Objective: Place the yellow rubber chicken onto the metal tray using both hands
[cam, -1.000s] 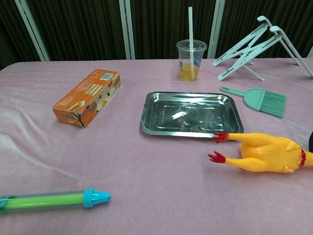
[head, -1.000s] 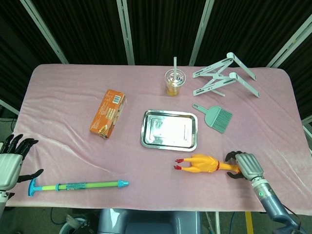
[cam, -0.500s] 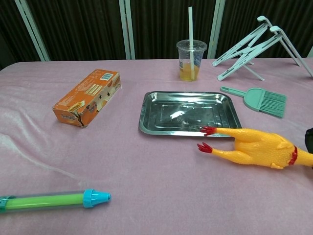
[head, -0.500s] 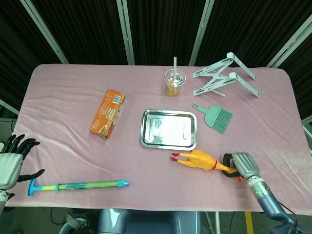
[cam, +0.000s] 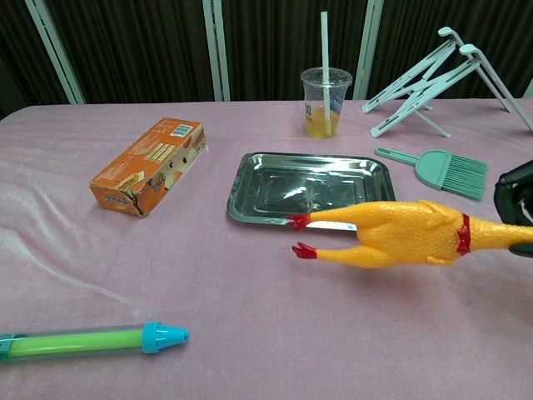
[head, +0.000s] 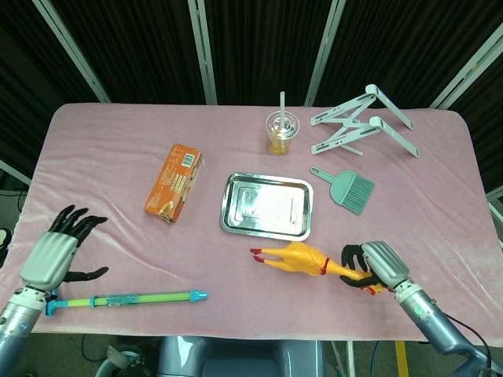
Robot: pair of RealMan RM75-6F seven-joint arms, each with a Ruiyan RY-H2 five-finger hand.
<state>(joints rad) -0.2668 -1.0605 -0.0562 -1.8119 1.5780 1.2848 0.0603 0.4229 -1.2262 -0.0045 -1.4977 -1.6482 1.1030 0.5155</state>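
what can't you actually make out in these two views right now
- Rubber chicken: its head end is partly hidden by the right hand in the head view, and cut off by the right edge in the chest view.
- Left hand: shown only in the head view; the chest view misses it.
- Orange box: its print is too small to read in either view.
- Water squirter: its handle end is cut off by the chest view's left edge.
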